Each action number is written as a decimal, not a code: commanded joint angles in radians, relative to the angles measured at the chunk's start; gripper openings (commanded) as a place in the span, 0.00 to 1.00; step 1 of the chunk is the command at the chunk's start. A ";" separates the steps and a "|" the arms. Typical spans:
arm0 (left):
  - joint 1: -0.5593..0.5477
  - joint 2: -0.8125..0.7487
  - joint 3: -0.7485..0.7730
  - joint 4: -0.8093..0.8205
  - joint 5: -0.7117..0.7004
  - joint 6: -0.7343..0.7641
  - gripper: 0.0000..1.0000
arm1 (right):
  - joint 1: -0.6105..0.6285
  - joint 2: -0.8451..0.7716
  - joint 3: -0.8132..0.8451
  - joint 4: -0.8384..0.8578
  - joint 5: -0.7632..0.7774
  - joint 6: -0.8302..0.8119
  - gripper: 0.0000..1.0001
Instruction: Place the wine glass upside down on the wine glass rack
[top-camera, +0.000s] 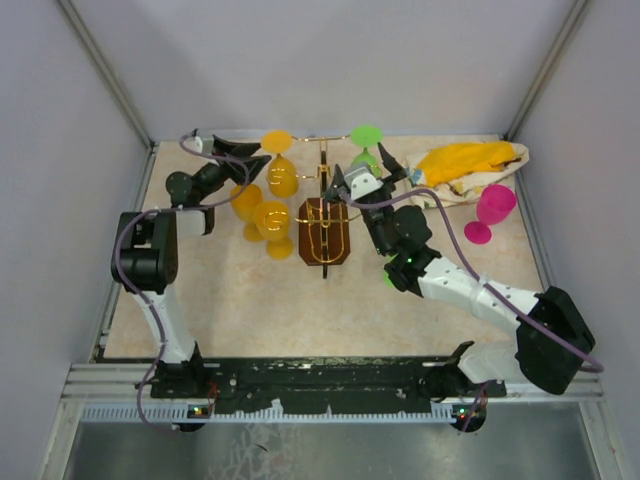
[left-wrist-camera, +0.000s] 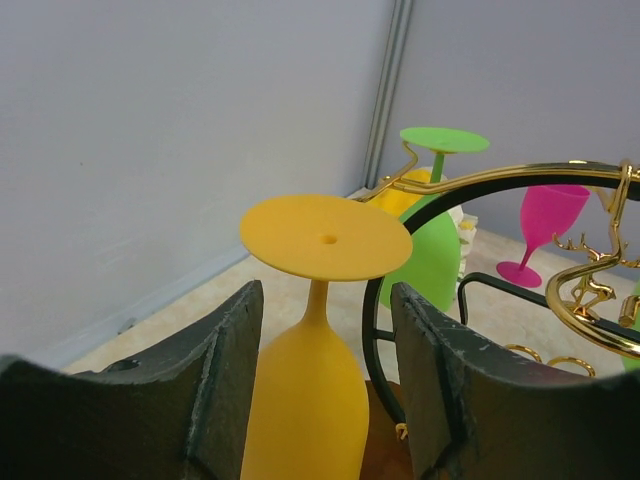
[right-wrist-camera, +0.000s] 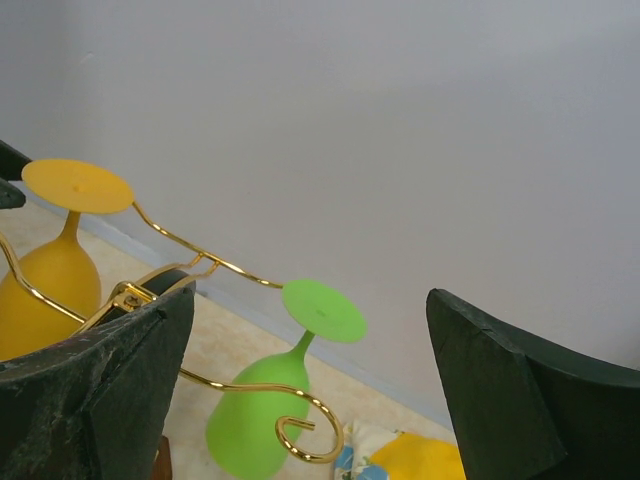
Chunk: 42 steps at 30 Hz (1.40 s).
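Top external view shows the bench (top-camera: 230, 300) carrying the wine glass rack (top-camera: 325, 240) near its middle, dark base down and gold wire arms spread to either side. The left tool (left-wrist-camera: 325, 295) has its fingers apart just left of the orange wine glass (left-wrist-camera: 305, 400), which is foot-up at the rack's left arm, while the right tool (right-wrist-camera: 310, 293) is spread wide and empty near the post. A green glass (right-wrist-camera: 255, 415) is foot-up by the right arm.
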 joint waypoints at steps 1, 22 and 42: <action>0.021 -0.065 -0.039 0.041 -0.006 0.012 0.60 | -0.018 -0.032 0.075 -0.014 0.023 0.079 0.99; 0.069 -0.521 -0.262 -0.709 -0.217 0.420 0.60 | -0.206 -0.076 0.442 -0.768 0.176 0.635 0.99; 0.069 -0.634 -0.153 -1.371 -0.470 0.568 0.63 | -0.257 -0.181 0.375 -0.989 0.165 0.794 0.99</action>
